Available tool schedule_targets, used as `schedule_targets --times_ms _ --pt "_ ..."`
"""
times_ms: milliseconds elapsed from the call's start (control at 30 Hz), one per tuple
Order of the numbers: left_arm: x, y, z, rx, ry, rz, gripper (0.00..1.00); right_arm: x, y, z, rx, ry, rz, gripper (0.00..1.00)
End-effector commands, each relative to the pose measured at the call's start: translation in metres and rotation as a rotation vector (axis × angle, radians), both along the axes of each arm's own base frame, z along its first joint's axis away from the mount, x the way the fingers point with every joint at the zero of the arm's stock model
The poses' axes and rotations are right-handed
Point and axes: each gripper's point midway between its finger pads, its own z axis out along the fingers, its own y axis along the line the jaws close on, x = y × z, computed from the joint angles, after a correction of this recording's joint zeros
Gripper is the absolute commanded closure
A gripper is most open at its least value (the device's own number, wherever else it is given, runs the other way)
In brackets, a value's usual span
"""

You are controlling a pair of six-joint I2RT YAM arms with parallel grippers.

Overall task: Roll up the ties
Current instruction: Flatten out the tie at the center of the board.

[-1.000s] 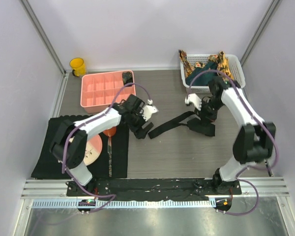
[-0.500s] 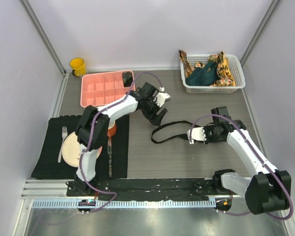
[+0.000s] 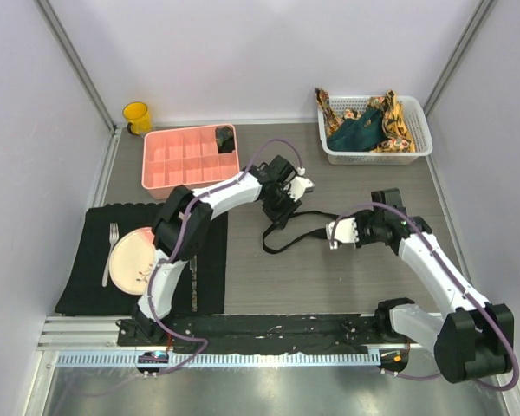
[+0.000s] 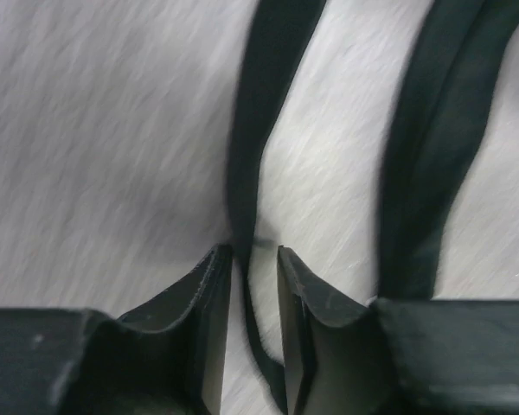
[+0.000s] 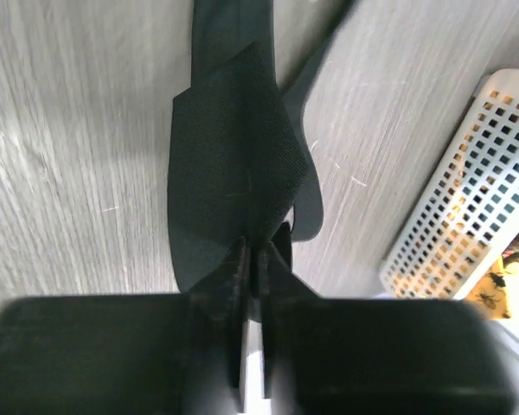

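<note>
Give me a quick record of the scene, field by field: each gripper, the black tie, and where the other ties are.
left gripper: jaws slightly apart, astride the narrow strip of the black tie
right gripper: shut on the black tie's wide end
black tie: unrolled, looped on the table between the two grippers
other ties: heaped in the basket, far right corner
tray: pink, one dark item in a far compartment, too small to identify
</note>
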Motion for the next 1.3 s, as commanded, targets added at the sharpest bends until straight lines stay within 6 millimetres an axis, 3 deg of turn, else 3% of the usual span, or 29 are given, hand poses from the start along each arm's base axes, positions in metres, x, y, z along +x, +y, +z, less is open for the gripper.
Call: schedule_targets --times_ms 0,67,133,200,233,333,400,600,733,1067,1167,1267 --pt "-0.006 0.044 -0.004 0.104 0.02 0.02 0.68 0.012 0.023 0.034 0.174 0.064 -0.086 0.82" --pt "-0.006 0.052 0.003 0.1 0.014 0.024 0.62 0.019 0.02 0.037 0.209 0.112 -0.201 0.76" --pt "-0.007 0.063 0.005 0.089 0.037 0.042 0.49 0.03 0.014 0.047 0.22 0.124 -0.292 0.74" --pt "-0.005 0.068 0.016 0.047 0.043 0.06 0.37 0.027 0.009 0.044 0.263 0.204 -0.412 0.63" --pt "-0.003 0.069 0.02 0.03 0.04 0.065 0.34 0.03 0.011 0.054 0.285 0.205 -0.431 0.61" --pt "-0.002 0.068 0.04 -0.026 0.014 0.076 0.3 0.023 0.016 0.061 0.35 0.278 -0.539 0.62" --pt "-0.006 0.066 0.051 -0.059 0.009 0.083 0.27 0.005 0.027 0.057 0.372 0.372 -0.557 0.59" --pt "-0.011 0.059 0.079 -0.177 0.019 0.138 0.15 -0.024 0.05 0.023 0.271 0.43 -0.544 0.6" --pt "-0.011 0.06 0.091 -0.222 0.04 0.179 0.14 -0.043 0.052 -0.014 0.195 0.478 -0.594 0.62" --pt "-0.006 0.084 0.097 -0.246 0.076 0.254 0.13 -0.018 0.06 -0.066 0.197 0.395 -0.702 0.53" --pt "-0.008 0.088 0.097 -0.242 0.063 0.236 0.14 -0.013 0.052 -0.078 0.153 0.373 -0.74 0.59" --pt "-0.014 0.09 0.096 -0.247 0.054 0.207 0.14 -0.015 0.049 -0.086 0.128 0.383 -0.765 0.83"
